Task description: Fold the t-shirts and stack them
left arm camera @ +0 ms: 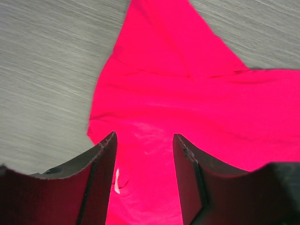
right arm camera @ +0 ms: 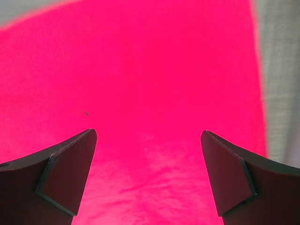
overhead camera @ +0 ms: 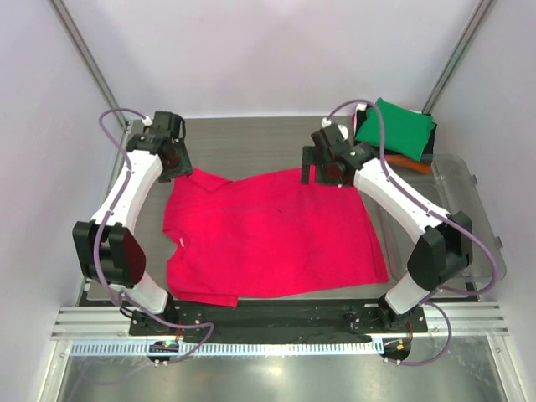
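Observation:
The crimson-pink t-shirt [overhead camera: 268, 234] lies spread flat on the grey table [overhead camera: 251, 146], its sleeve pointing to the back left. My left gripper [overhead camera: 177, 166] is open over that back-left sleeve corner; the left wrist view shows pink cloth [left arm camera: 187, 108] between and below its fingers [left arm camera: 101, 159], nothing held. My right gripper [overhead camera: 331, 174] is open over the shirt's back-right edge; the right wrist view is filled with pink cloth [right arm camera: 150, 70] under its wide-apart fingers [right arm camera: 70, 164]. A folded green shirt [overhead camera: 395, 127] lies on an orange one [overhead camera: 415, 165] and a black one [overhead camera: 429, 146] at the back right.
A clear plastic bin [overhead camera: 469, 209] stands at the right of the table, beside the shirt's right edge. The folded stack rests at the bin's far end. Frame posts rise at the back left [overhead camera: 84, 50] and back right [overhead camera: 459, 50].

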